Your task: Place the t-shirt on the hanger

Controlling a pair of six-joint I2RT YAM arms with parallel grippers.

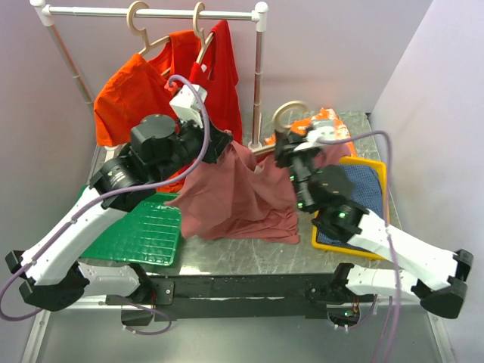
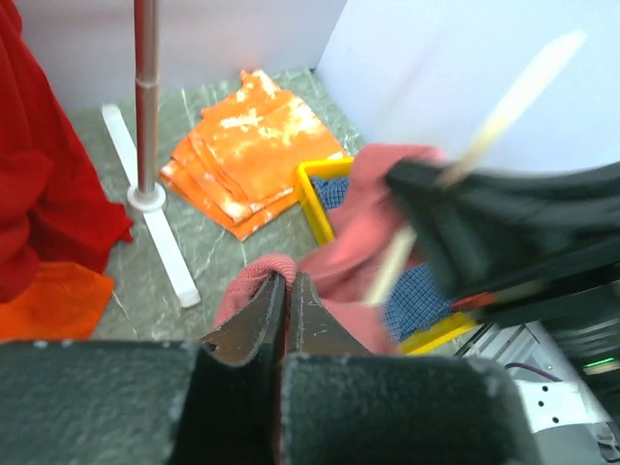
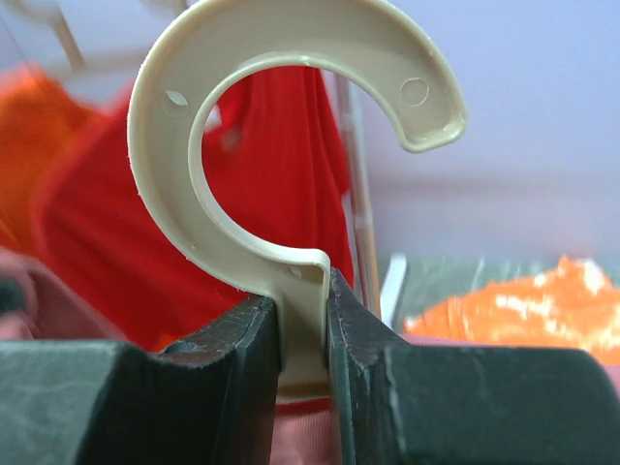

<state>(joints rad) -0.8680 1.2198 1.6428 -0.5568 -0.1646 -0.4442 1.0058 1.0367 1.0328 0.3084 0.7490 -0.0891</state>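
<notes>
Left gripper (image 2: 286,283) is pinching a fold of the pink t-shirt (image 1: 234,198), jaws shut tight on the fabric. Right gripper (image 3: 303,295) is clamping the stem of the beige hanger (image 3: 165,145) below its upright hook, jaws closed narrowly on it. The t-shirt is hanging between the two grippers, its lower part lying on the table (image 1: 249,253) between the green mat (image 1: 144,227) and the yellow tray (image 1: 378,170). A red shirt (image 1: 223,76) and an orange shirt (image 1: 132,91) are hanging on the rail (image 1: 151,12) behind.
</notes>
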